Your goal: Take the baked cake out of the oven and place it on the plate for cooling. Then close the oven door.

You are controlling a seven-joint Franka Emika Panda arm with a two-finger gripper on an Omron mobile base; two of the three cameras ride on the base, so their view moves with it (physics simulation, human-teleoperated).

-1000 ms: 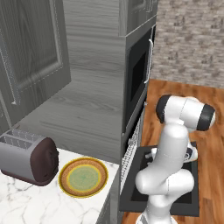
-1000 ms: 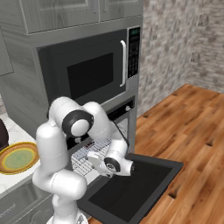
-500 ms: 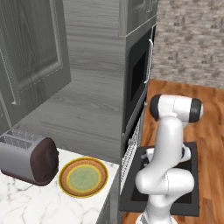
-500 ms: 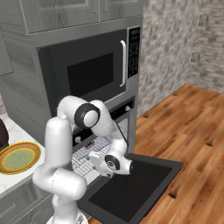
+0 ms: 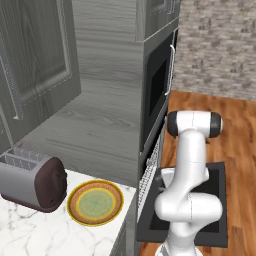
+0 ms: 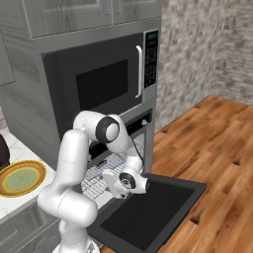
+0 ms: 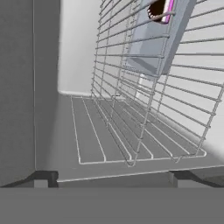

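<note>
The oven (image 6: 140,125) stands open, its oven door (image 6: 148,213) folded down flat toward the floor. A wire rack (image 6: 105,171) is inside the oven. In the hand view, the baked cake (image 7: 156,9) is a small dark piece with a pink streak, lying on a grey baking tray (image 7: 151,43) on the far part of the rack (image 7: 131,109). My gripper (image 6: 111,179) hovers low over the lowered door, in front of the rack, open, with nothing between its fingertips (image 7: 43,177); the cake lies well beyond them. The plate (image 5: 95,202) sits on the marble counter, left of the oven.
A toaster (image 5: 32,180) stands just left of the plate. The black microwave (image 6: 106,81) sits above the oven. The lowered door (image 5: 150,227) juts out over the wooden floor (image 6: 212,143) in front of my base.
My arm's elbow has swung in toward the oven front, and the hand has edged slightly closer to the rack. Its jaws stay wide. Nothing else moved.
</note>
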